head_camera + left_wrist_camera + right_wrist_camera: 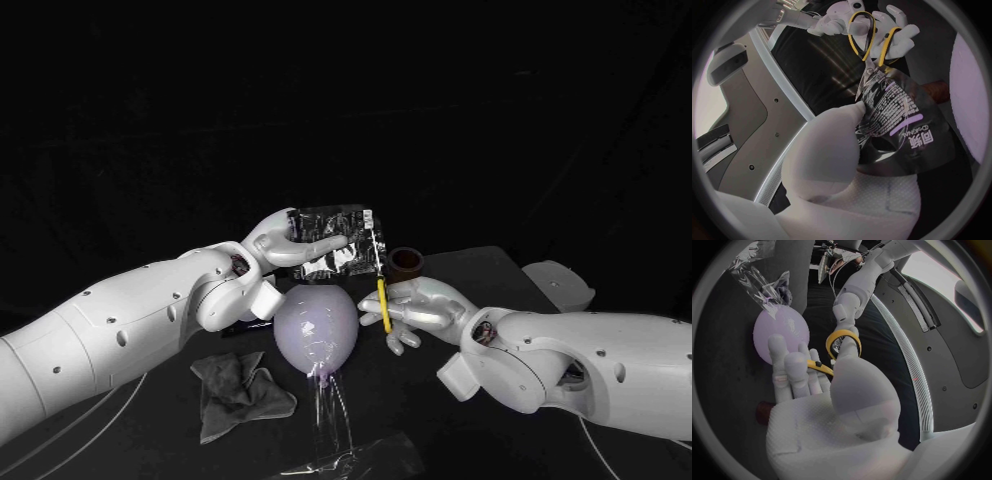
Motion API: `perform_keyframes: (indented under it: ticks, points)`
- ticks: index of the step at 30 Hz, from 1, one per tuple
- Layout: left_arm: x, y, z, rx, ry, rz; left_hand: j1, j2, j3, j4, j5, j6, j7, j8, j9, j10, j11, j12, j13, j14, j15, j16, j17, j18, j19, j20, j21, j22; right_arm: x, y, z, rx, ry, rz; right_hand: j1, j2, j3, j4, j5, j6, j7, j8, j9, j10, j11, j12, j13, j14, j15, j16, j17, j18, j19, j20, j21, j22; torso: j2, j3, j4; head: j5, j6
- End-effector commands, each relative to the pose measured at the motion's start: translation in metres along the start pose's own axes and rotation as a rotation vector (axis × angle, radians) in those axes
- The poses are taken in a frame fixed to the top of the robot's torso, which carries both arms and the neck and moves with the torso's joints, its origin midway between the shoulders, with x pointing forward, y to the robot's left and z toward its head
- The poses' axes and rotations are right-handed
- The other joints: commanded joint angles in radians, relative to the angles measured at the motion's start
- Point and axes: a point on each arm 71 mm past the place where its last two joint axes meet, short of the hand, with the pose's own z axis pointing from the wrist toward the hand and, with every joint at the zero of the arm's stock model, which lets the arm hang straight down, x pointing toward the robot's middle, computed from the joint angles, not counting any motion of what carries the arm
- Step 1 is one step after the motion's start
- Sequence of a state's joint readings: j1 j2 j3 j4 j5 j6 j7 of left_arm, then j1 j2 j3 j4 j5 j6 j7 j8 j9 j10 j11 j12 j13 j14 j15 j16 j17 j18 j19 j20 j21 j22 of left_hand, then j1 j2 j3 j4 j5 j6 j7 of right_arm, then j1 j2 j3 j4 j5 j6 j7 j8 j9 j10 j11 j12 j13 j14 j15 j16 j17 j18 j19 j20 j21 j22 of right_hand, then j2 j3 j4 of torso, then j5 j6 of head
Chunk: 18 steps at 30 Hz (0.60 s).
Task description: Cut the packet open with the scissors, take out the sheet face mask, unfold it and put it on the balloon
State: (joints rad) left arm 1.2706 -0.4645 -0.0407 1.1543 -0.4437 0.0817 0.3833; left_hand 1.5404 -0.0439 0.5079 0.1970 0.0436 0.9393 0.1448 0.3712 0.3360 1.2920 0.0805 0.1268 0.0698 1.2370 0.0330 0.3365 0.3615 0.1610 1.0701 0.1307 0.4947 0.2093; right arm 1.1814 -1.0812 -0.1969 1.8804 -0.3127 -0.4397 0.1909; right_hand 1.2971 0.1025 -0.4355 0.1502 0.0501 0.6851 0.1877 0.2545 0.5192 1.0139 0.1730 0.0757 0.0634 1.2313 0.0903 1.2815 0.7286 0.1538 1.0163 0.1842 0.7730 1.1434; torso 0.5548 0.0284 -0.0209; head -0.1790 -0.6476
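Observation:
My left hand [274, 238] holds a black printed packet [336, 240] upright above the table, pinching it by one side. The packet [901, 122] shows white and lilac print in the left wrist view. My right hand [421, 312] grips yellow-handled scissors [382, 292], fingers through the loops [842, 341]. The scissors [872, 47] point at the packet, and their blade tips [868, 82] meet its edge. A pale lilac balloon [315, 330] lies on the table below the packet, between the two hands; the balloon [779, 332] is untouched.
A crumpled grey cloth [235, 392] lies front left of the balloon. Clear plastic wrap [339, 435] trails from the balloon toward the front edge. A dark brown round object [405, 262] stands just behind my right hand. A white block [560, 282] sits at the back right.

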Motion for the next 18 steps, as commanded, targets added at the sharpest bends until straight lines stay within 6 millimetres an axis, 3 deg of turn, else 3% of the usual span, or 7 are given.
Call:
perform_keyframes:
  ticks: [1,3,11,14,18]
  points:
    - [0.006,-0.001,0.001,0.01,0.036,-0.001,-0.003,0.008,0.0,-0.004,0.005,0.006,0.001,0.003,0.087,0.007,0.002,-0.003,-0.001,0.005,-0.001,0.005,0.001,0.02,0.005,0.001,0.003,0.001,-0.003,0.007,0.002,-0.044,-0.012,-0.007,-0.008,-0.007,-0.024,-0.004,-0.002,-0.015,0.063,-0.006,-0.003,-0.016,0.004,-0.007,-0.001,-0.016,0.003,-0.007,-0.019,0.019,-0.018,0.004,-0.019,-0.01,0.0,0.0001,0.0001,-0.001,0.002]
    - [0.006,-0.001,0.001,0.011,0.04,0.001,-0.003,0.008,0.0,-0.004,0.005,0.006,0.001,0.003,0.087,0.007,0.002,-0.003,-0.001,0.005,-0.001,0.005,0.001,0.02,0.005,0.001,0.003,0.001,-0.006,0.009,0.004,-0.045,-0.012,-0.011,-0.012,-0.016,-0.02,0.0,-0.002,-0.032,0.07,-0.009,-0.007,-0.034,0.01,-0.01,0.0,-0.034,0.01,-0.013,-0.039,0.023,-0.039,0.011,-0.041,-0.022,0.0,-0.0001,0.0008,-0.002,0.003]
    - [0.007,-0.001,0.001,0.012,0.048,0.009,-0.004,0.008,0.0,-0.005,0.005,0.007,0.001,0.004,0.088,0.008,0.002,-0.003,-0.001,0.006,-0.001,0.005,0.002,0.02,0.004,0.001,0.004,0.002,-0.012,0.016,0.008,-0.049,-0.01,-0.023,-0.018,-0.024,-0.012,0.008,-0.002,-0.04,0.073,-0.004,-0.009,-0.043,0.013,-0.007,0.001,-0.045,0.014,-0.013,-0.048,0.026,-0.047,0.017,-0.047,-0.026,0.001,-0.0002,0.0006,-0.002,0.001]
    - [0.006,-0.001,0.001,0.012,0.048,0.012,-0.004,0.008,0.0,-0.005,0.005,0.007,0.001,0.004,0.088,0.008,0.002,-0.003,-0.001,0.006,-0.001,0.005,0.002,0.02,0.004,0.001,0.004,0.002,-0.013,0.018,0.009,-0.049,-0.007,-0.025,-0.016,-0.022,-0.007,0.011,-0.002,-0.023,0.066,0.015,-0.007,-0.021,0.007,0.008,0.005,-0.038,0.01,-0.001,-0.035,0.027,-0.039,0.018,-0.034,-0.021,0.0,-0.0005,0.0001,-0.001,0.0]
    - [0.006,0.0,0.001,0.012,0.047,0.014,-0.005,0.008,0.0,-0.006,0.005,0.007,0.001,0.004,0.088,0.009,0.002,-0.003,-0.001,0.006,-0.001,0.005,0.003,0.02,0.004,0.0,0.005,0.002,-0.014,0.019,0.009,-0.048,-0.005,-0.026,-0.009,-0.006,-0.016,0.009,-0.002,0.027,0.043,0.053,-0.001,0.053,-0.016,0.05,0.014,-0.007,-0.008,0.027,0.008,0.02,0.002,0.006,0.022,0.006,0.0,-0.0005,0.0001,-0.001,-0.001]
